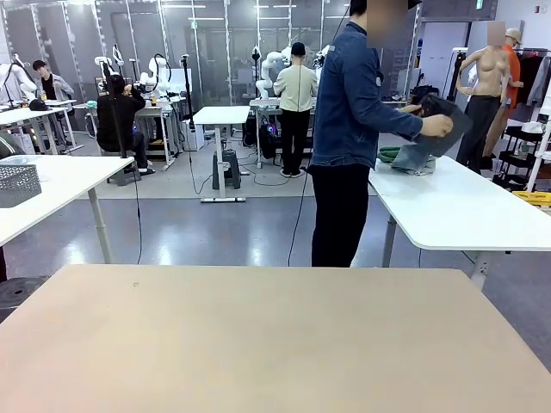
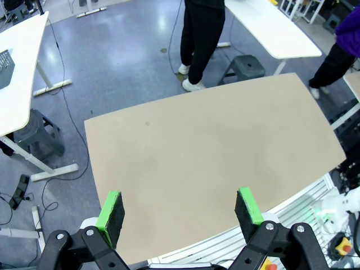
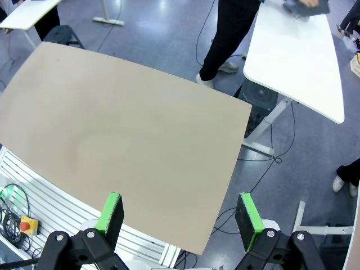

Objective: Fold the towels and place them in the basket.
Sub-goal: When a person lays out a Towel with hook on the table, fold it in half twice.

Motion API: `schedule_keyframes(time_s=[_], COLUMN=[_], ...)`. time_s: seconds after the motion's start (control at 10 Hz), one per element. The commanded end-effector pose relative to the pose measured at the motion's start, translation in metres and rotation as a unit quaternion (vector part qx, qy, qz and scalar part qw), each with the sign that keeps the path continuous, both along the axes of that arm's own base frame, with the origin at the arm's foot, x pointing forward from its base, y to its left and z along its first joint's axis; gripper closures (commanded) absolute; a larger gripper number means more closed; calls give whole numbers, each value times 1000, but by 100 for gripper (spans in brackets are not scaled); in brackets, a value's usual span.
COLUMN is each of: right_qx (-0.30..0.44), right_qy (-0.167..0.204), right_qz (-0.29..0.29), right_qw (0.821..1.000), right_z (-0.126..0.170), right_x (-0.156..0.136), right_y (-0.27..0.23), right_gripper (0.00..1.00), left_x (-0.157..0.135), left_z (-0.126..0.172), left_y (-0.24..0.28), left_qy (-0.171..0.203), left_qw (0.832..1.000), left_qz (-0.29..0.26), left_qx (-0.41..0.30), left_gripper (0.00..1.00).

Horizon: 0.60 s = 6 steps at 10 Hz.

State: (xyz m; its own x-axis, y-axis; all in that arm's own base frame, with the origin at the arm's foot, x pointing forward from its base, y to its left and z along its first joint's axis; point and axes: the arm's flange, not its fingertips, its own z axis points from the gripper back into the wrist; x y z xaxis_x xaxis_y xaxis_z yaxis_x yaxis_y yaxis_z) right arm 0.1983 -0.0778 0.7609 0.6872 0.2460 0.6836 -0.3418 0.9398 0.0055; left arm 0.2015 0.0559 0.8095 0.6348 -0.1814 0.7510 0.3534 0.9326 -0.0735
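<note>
Left claw [image 2: 179, 196] and right claw [image 3: 178, 197] hang high over the beige desk [image 1: 258, 335], fingers spread wide, holding nothing. Beyond it, a person's hand [image 1: 439, 126] grips something dark grey.

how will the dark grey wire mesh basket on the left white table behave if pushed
The dark grey wire-mesh basket is probably light for its size, since its walls are open mesh. It likely keeps its shape, standing square on the white table. Sitting flat on that smooth top, it would more likely slide than tip.
</note>
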Motion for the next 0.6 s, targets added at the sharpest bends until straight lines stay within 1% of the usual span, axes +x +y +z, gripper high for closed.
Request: schedule_keyframes(time_s=[0.0,0.5], right_qx=[0,0], right_qy=[1,1], right_qz=[-1,-1], right_qw=[1000,1000], right_z=[-1,-1], right_x=[-2,-2], right_y=[-1,-1], right_gripper=[0,0], left_x=[-1,-1], left_z=[1,1], left_y=[-2,-2], left_qy=[-2,-2], left_qw=[1000,1000], left_qz=[-3,-3], left_qx=[2,2], left_gripper=[0,0])
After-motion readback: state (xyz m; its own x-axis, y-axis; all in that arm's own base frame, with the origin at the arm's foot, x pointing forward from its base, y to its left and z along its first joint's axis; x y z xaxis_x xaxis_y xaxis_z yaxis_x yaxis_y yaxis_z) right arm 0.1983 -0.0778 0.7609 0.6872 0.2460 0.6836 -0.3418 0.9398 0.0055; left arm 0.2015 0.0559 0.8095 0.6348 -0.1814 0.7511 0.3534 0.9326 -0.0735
